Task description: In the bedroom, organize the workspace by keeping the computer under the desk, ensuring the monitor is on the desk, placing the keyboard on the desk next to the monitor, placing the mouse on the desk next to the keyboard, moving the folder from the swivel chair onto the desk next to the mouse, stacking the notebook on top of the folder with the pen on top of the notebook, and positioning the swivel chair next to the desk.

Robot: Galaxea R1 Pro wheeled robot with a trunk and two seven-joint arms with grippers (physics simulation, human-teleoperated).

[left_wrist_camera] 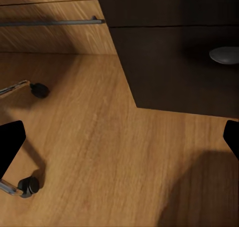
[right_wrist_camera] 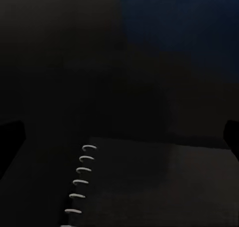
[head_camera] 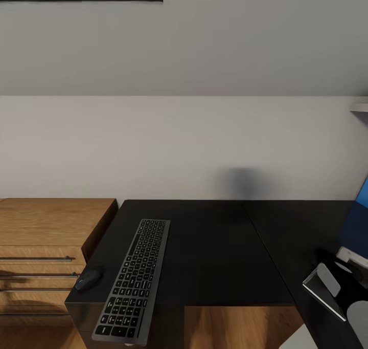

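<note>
The black desk [head_camera: 214, 246] carries the keyboard [head_camera: 134, 280] at its left end, lying lengthwise with its near end over the front edge. The dark mouse [head_camera: 88, 279] sits left of it at the desk's edge. A flat grey notebook [head_camera: 321, 293] lies on the desk's right wing. Its spiral binding [right_wrist_camera: 82, 179] shows just below my open right gripper [right_wrist_camera: 121, 137]. My left gripper [left_wrist_camera: 121, 139] hangs open over the wooden floor, by two casters [left_wrist_camera: 39, 90] and chrome legs of the swivel chair. Computer, folder and pen are out of view.
A wooden dresser [head_camera: 46, 226] with bar handles stands against the desk's left side. A desk drawer front with a silver knob [left_wrist_camera: 224, 55] faces the left gripper. The monitor's bright blue screen [head_camera: 363, 193] at the right edge reflects in the desk top. A white shelf [head_camera: 360, 106] hangs above it.
</note>
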